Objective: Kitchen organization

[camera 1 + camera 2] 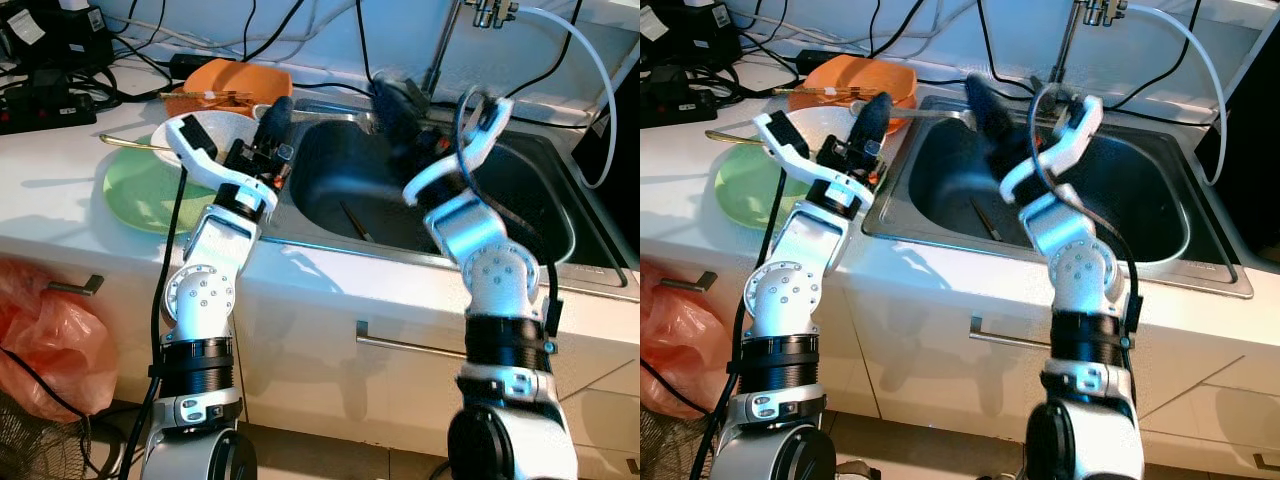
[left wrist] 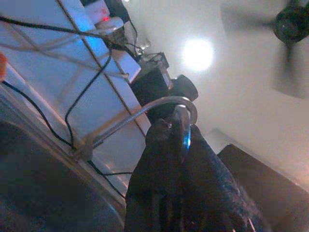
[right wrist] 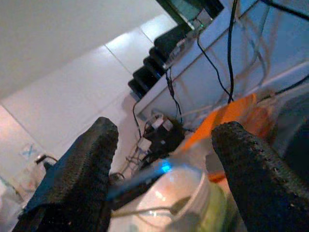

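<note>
From the head camera I judge the tidying as barely begun: the dishes sit unsorted at the upper left of the frame, on the white counter point(image 1: 60, 215) beside the sink point(image 1: 520, 190). A pale green plate point(image 1: 140, 190) lies flat with a white bowl point(image 1: 215, 128) on its far edge, and a glossy orange dish point(image 1: 235, 85) stands just behind, with thin brass-coloured utensils lying across it. A thin brass-coloured utensil point(image 1: 125, 142), chopsticks or a spoon handle, I cannot tell which, pokes out leftward over the rim from inside the bowl. Down in the dark steel basin, centre frame, lies a slim stick-like utensil point(image 1: 355, 222).

My left gripper point(image 1: 272, 125) is raised at the sink's near left corner, close to the bowl. In the left wrist view its black textured fingers point(image 2: 212, 183) look pressed together with the hooked metal handle of a long utensil held between them. My right gripper point(image 1: 400, 110) hovers over the middle of the basin; the right wrist view shows its two rough rubbery pads point(image 3: 87, 164) spread wide apart and empty, aimed toward the bowl and the orange dish.

Everything is left to do, as I read it: bowl, plates and utensils all need moving. The glazed crockery looks smooth and slippery, and the thin utensils look fiddly to pinch.
</note>
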{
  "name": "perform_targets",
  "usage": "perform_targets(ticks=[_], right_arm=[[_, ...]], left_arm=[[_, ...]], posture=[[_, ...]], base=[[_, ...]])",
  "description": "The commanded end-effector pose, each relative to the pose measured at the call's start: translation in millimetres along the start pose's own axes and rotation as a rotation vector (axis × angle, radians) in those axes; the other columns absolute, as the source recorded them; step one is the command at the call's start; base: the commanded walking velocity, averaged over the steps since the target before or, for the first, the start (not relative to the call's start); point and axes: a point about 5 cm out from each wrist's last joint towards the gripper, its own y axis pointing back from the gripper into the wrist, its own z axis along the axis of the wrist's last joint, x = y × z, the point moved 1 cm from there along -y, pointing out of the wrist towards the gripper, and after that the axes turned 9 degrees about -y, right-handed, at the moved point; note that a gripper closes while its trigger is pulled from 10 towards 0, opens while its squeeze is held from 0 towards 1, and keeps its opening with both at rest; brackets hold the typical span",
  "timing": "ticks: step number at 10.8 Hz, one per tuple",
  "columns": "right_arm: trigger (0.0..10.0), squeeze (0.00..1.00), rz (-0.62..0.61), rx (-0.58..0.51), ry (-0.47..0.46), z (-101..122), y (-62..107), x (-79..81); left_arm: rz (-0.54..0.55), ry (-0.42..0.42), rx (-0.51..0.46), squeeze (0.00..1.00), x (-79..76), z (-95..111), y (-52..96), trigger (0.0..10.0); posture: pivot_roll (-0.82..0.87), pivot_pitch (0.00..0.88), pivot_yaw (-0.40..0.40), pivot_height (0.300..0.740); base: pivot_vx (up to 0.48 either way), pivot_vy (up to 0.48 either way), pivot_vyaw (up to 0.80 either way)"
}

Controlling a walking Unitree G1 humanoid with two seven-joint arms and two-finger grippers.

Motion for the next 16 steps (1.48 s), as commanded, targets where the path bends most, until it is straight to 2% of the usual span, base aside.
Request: perform_targets(ticks=[1, 4, 8, 11, 12, 13, 16], right_arm=[[10.0, 1.0, 0.01, -0.009, 0.026, 6.5, 3.7, 1.1], [10.0, 1.0, -0.122, -0.113, 0.143, 25.9, 11.7, -18.5], [10.0, 1.0, -0.189, -0.106, 0.125, 15.0, 12.6, -32.2], [10.0, 1.0, -0.15, -0.073, 0.079, 1.3, 3.9, -30.2], [10.0, 0.66, -0.135, -0.065, 0.068, -2.3, -1.4, -28.2], [10.0, 0.0, -0.114, -0.056, 0.055, -7.0, -8.8, -24.9], [10.0, 0.0, -0.078, -0.066, 0.035, -6.5, -19.1, -19.9]], left_arm=[[0.007, 0.003, -0.001, 0.0, -1.2, -3.4, -0.2, 0.0], [0.018, -0.011, -0.016, 0.0, 1.6, 1.0, 0.2, 0.0], [0.01, -0.007, -0.013, 0.0, -0.9, -0.8, -0.1, 0.0], [0.0, 0.007, 0.002, 0.0, -3.9, -6.3, -1.1, 0.0], [-0.009, 0.018, 0.014, 0.0, -5.8, -9.9, -1.6, 0.0], [-0.022, 0.039, 0.028, 0.0, -9.2, -14.2, -1.6, 0.0], [-0.028, 0.074, 0.061, 0.0, -10.2, -21.0, 3.0, 0.0]], posture=[[0.1, 0.017, -0.061, 0.74], [0.09, 0.018, -0.06, 0.74], [0.1, 0.02, -0.06, 0.74], [0.1, 0.02, -0.06, 0.74], [0.1, 0.02, -0.06, 0.74], [0.1, 0.02, -0.059, 0.74], [0.11, 0.024, -0.058, 0.74]], base=[[0.0, 0.0, 0.0], [0.0, 0.0, 0.0], [0.0, 0.0, 0.0], [0.0, 0.0, 0.0], [0.0, 0.0, 0.0], [0.0, 0.0, 0.0], [0.0, 0.0, 0.0]])
